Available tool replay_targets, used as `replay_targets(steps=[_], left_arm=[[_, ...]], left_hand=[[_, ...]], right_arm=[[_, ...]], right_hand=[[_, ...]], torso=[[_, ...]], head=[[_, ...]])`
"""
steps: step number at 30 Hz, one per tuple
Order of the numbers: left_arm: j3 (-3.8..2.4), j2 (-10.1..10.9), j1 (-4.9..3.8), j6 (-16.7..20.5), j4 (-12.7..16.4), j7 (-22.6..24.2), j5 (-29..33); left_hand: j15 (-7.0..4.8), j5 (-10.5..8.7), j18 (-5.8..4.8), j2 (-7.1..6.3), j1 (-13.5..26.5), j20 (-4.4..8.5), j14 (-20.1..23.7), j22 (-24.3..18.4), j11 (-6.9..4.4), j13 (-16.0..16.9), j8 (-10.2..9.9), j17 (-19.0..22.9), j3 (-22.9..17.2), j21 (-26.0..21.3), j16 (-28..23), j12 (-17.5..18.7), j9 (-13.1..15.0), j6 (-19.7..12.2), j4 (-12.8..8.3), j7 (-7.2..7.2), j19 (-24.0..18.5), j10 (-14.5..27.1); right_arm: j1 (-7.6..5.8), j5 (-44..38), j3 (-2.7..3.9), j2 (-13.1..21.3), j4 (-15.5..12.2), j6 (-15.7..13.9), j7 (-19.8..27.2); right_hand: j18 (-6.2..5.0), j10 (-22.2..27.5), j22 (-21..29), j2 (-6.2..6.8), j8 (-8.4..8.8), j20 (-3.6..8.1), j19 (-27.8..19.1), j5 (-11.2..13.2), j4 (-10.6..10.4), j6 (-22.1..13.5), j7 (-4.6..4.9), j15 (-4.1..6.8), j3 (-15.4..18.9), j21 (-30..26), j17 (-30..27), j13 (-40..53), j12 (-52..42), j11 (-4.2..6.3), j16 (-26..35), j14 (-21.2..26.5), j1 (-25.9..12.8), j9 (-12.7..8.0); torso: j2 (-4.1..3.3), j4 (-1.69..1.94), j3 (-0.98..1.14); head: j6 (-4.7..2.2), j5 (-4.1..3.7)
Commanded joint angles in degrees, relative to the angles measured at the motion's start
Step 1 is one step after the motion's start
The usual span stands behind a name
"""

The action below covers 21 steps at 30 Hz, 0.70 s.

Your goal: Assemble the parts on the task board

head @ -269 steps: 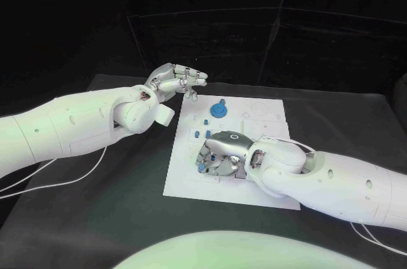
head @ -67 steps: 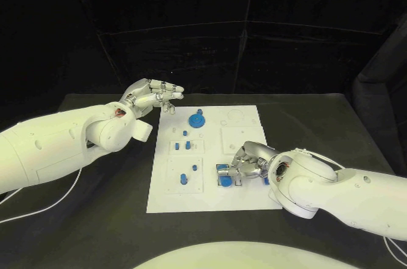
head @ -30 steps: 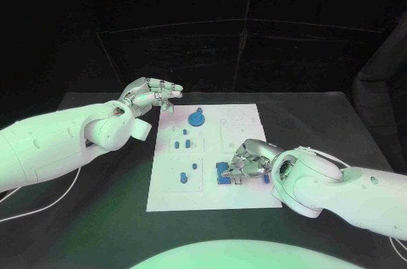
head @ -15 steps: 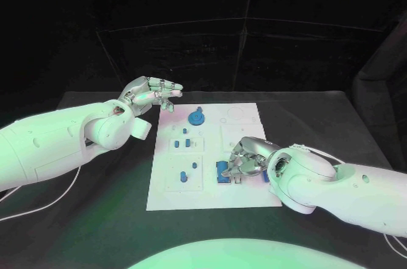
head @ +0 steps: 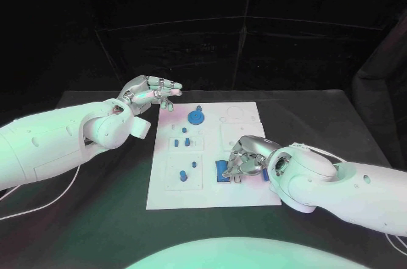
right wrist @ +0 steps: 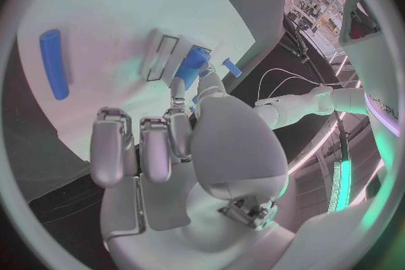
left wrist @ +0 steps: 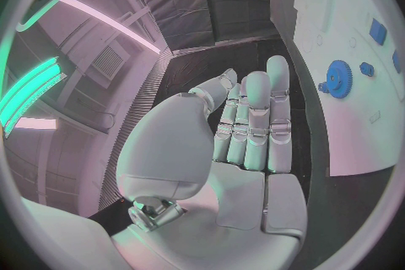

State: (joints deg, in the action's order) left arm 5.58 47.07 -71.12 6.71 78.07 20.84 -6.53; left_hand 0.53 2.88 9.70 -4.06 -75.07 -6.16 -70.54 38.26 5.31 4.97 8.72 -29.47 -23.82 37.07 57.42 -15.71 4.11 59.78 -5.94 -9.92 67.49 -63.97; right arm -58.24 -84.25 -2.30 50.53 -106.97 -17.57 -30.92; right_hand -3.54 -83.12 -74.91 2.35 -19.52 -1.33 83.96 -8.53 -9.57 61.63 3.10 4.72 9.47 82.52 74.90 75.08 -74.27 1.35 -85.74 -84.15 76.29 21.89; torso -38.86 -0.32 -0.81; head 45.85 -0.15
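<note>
Now the right hand (head: 240, 160) touches a blue part (head: 224, 170) in its slot on the task board (head: 207, 189), near its right edge.
Left hand (head: 151, 93) hovers beyond the board's far left corner, fingers loosely curled, holding nothing; a blue gear (head: 197, 117) stands nearby.

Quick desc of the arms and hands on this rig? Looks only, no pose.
Two bulky, rounded white arm shells with small dark dots. Each ends in a silver segmented hand: left hand, right hand. Thin white cables trail onto the black table by each arm.
</note>
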Motion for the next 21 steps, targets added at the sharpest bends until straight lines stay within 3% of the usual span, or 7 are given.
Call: replay_targets(steps=[1, 4, 9, 13, 16, 19, 21], left_arm=[[-0.05, 0.0, -0.07, -0.5, 0.1, 0.3, 0.2], [-0.04, 0.0, -0.07, -0.5, 0.1, 0.3, 0.2], [-0.04, 0.1, -0.07, -0.4, 0.1, 0.4, 0.2], [-0.03, 0.1, -0.07, -0.3, 0.1, 0.5, 0.2], [-0.03, 0.2, -0.07, -0.2, 0.2, 0.5, 0.2], [-0.03, 0.1, -0.06, -0.2, 0.2, 0.6, 0.2], [-0.02, 0.1, -0.06, -0.2, 0.2, 0.6, 0.2]], left_hand=[[0.09, -0.03, 0.75, 0.50, 0.0, -0.16, 0.4, -0.1, 0.13, 0.1, 0.4, 0.1, 0.2, -0.3, 0.0, -0.3, -0.1, -0.4, 0.0, 0.13, -0.1, 0.4], [0.09, -0.03, 0.75, 0.50, 0.0, -0.16, 0.4, -0.1, 0.13, 0.1, 0.4, 0.1, 0.2, -0.3, 0.0, -0.3, -0.1, -0.4, 0.0, 0.13, -0.1, 0.4], [0.09, -0.03, 0.75, 0.50, 0.0, -0.16, 0.4, -0.1, 0.13, 0.1, 0.4, 0.1, 0.2, -0.3, 0.0, -0.3, -0.1, -0.4, 0.0, 0.13, -0.1, 0.4], [0.08, -0.04, 0.75, 0.53, 0.0, -0.16, 0.4, -0.1, 0.13, 0.1, 0.4, 0.1, 0.3, -0.3, 0.0, -0.4, 0.0, -0.5, 0.0, 0.13, -0.1, 0.5], [0.08, -0.04, 0.75, 0.53, 0.0, -0.16, 0.4, -0.1, 0.13, 0.1, 0.4, 0.1, 0.3, -0.3, 0.0, -0.4, 0.0, -0.5, 0.0, 0.13, -0.1, 0.5], [0.08, -0.04, 0.75, 0.53, 0.0, -0.16, 0.4, -0.1, 0.13, 0.1, 0.4, 0.1, 0.3, -0.3, 0.0, -0.4, 0.0, -0.5, 0.0, 0.13, -0.1, 0.5], [0.08, -0.04, 0.75, 0.53, 0.0, -0.16, 0.4, -0.1, 0.13, 0.1, 0.4, 0.1, 0.3, -0.3, 0.0, -0.4, 0.0, -0.5, 0.0, 0.13, -0.1, 0.5]], right_arm=[[-0.06, 1.0, 0.02, 0.5, -0.5, -3.7, 3.5], [-0.06, 3.2, 0.02, 1.7, -1.0, -5.9, 5.5], [-0.09, 9.1, 0.03, 5.6, -1.9, -8.6, 8.3], [-0.12, 11.0, 0.04, 9.2, -2.4, -8.6, 9.2], [-0.14, 10.4, 0.04, 11.7, -2.3, -8.5, 9.8], [-0.15, 9.0, 0.04, 13.3, -2.1, -7.9, 9.7], [-0.14, 7.7, 0.03, 14.0, -2.0, -7.2, 9.0]], right_hand=[[0.84, -0.4, -2.7, -0.08, -0.14, 0.19, 1.5, -0.3, -0.2, 0.4, -0.01, 0.28, 0.7, 0.1, 6.4, 3.3, -0.3, -0.12, -0.2, -4.2, -1.3, 0.1], [0.85, -0.4, -2.7, -0.14, 0.24, 0.18, 1.5, -0.9, -0.5, -0.2, 0.13, 0.26, 1.2, 0.1, 6.3, 3.3, -0.1, -0.21, -0.1, -4.2, -1.8, 0.1], [0.84, 0.2, -2.6, -1.23, 2.74, -0.27, 1.4, -3.5, -0.6, -3.2, 1.26, -0.42, 1.6, 0.0, 6.3, 2.6, 1.0, -1.10, -0.1, -4.2, -1.6, -0.8], [0.82, 0.5, -2.5, -1.69, 4.31, -0.68, 1.4, -4.7, -0.5, -4.5, 1.90, -0.88, 2.0, 0.0, 6.4, 2.2, 1.7, -1.64, -0.2, -4.2, -1.3, -1.7], [0.82, 0.6, -2.5, -2.34, 5.95, -1.05, 1.4, -5.7, -0.4, -6.1, 2.56, -1.31, 2.1, 0.0, 6.4, 2.2, 1.8, -2.18, -0.2, -4.2, -1.0, -2.7], [0.80, 0.5, -2.5, -2.66, 6.31, -1.24, 1.3, -6.1, -0.3, -6.2, 2.72, -1.48, 2.2, -0.1, 6.3, 2.3, 1.7, -2.35, -0.1, -4.2, -0.8, -3.1], [0.79, 0.5, -2.5, -3.02, 6.46, -1.40, 1.3, -8.2, -0.1, -5.5, 2.74, -1.58, 2.3, 0.0, 6.3, 2.4, 1.7, -2.37, -0.1, -4.2, -0.3, -3.5]], torso=[[0.04, 0.01, 0.03], [0.05, 0.02, 0.01], [0.12, -0.10, -0.06], [0.11, -0.04, -0.04], [0.10, -0.22, -0.08], [0.19, -0.53, -0.10], [0.23, -0.63, -0.08]], head=[[-0.13, -0.06], [-0.18, -0.13], [-0.37, -0.49], [-0.59, -0.91], [-0.88, -1.53], [-0.89, -1.78], [-0.94, -2.04]])
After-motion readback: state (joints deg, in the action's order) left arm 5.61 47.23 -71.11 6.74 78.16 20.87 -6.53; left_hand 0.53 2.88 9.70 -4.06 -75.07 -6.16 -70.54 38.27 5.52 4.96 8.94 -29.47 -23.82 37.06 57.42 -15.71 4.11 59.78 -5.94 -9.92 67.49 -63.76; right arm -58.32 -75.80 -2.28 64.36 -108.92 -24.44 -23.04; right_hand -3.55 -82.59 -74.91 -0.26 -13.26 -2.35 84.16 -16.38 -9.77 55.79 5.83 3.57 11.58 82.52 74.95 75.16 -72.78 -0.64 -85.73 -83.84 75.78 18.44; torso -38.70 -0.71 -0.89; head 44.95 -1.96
